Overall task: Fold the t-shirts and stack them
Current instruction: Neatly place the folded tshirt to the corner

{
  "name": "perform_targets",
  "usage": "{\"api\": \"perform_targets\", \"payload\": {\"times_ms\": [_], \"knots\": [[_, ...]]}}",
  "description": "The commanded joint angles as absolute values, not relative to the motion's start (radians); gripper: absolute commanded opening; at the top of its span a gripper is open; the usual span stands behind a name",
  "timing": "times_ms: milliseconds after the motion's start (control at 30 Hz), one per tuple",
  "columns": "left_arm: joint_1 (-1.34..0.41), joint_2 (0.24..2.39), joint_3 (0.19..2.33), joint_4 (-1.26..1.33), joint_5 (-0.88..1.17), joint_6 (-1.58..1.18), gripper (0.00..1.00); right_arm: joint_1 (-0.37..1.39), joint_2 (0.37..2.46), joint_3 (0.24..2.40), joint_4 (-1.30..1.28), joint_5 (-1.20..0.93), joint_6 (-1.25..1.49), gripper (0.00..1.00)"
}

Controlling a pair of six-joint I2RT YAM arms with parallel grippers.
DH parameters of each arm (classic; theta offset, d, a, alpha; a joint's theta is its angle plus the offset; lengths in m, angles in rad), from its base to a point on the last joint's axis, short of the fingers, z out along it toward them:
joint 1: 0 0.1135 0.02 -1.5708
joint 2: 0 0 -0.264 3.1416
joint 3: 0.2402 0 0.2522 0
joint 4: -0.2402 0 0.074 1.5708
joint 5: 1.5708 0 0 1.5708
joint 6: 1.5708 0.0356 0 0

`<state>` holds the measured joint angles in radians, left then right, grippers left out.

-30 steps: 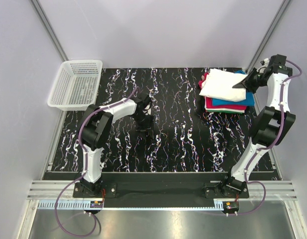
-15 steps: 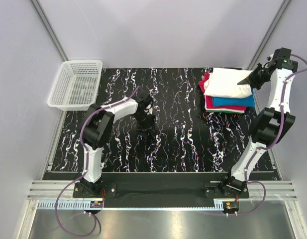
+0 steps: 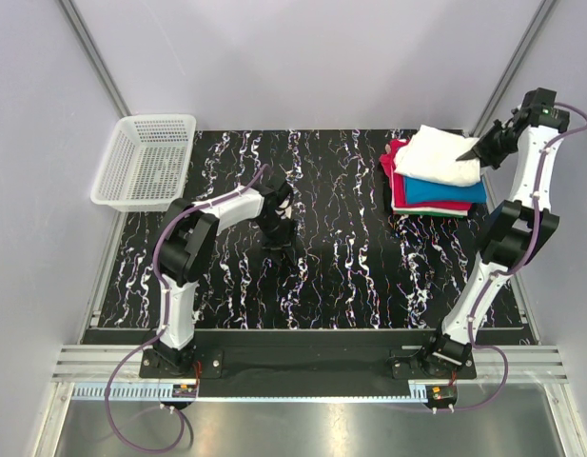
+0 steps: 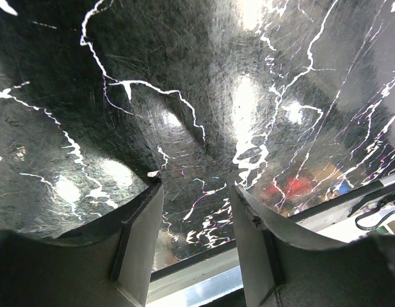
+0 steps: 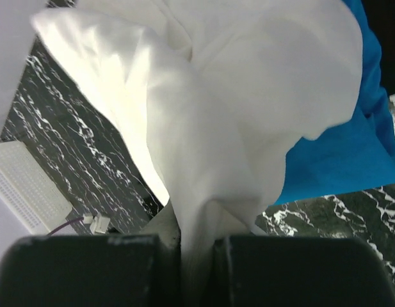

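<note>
Where the job stands: close to done, by the look of it, with at least five t-shirts piled at the far right of the table and none seen loose elsewhere on it.
Basket: the white mesh basket stands at the far left corner, well apart from the pile.
White t-shirt: the white t-shirt tops the pile, rumpled and skewed, its right edge bunched up.
Blue and red: the blue t-shirt lies folded flat over the red t-shirt, their edges roughly square.
Right gripper: the right gripper is clamped on the bunched white cloth at the pile's right edge, fabric pinched between its closed fingers.
Left gripper: the left gripper has its jaws parted and grips nothing, pointing at bare table left of centre.
Left to do: probably only laying the top shirt flat and square, then letting go.
</note>
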<state>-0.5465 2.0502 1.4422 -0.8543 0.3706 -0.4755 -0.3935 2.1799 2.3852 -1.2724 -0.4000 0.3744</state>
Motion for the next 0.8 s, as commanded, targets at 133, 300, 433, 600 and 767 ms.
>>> {"api": "perform_targets", "payload": {"times_ms": [133,300,433,600,767], "knots": [[-0.557,2.079,1.451,-0.816,0.353,-0.46,0.52,-0.397,2.109,2.238,-1.322,-0.335,0.368,0.15],[-0.563,2.086,1.466,-0.816,0.359,-0.456,0.52,-0.397,2.062,2.226,-1.33,-0.301,0.371,0.31],[-0.566,2.088,1.462,-0.815,0.362,-0.448,0.51,-0.397,2.051,2.261,-1.339,-0.278,0.376,0.41],[-0.566,2.076,1.44,-0.802,0.367,-0.439,0.51,-0.399,2.042,2.358,-1.387,-0.183,0.38,0.41],[-0.566,2.063,1.433,-0.792,0.368,-0.434,0.51,-0.399,2.014,2.335,-1.402,-0.088,0.388,0.5]]}}
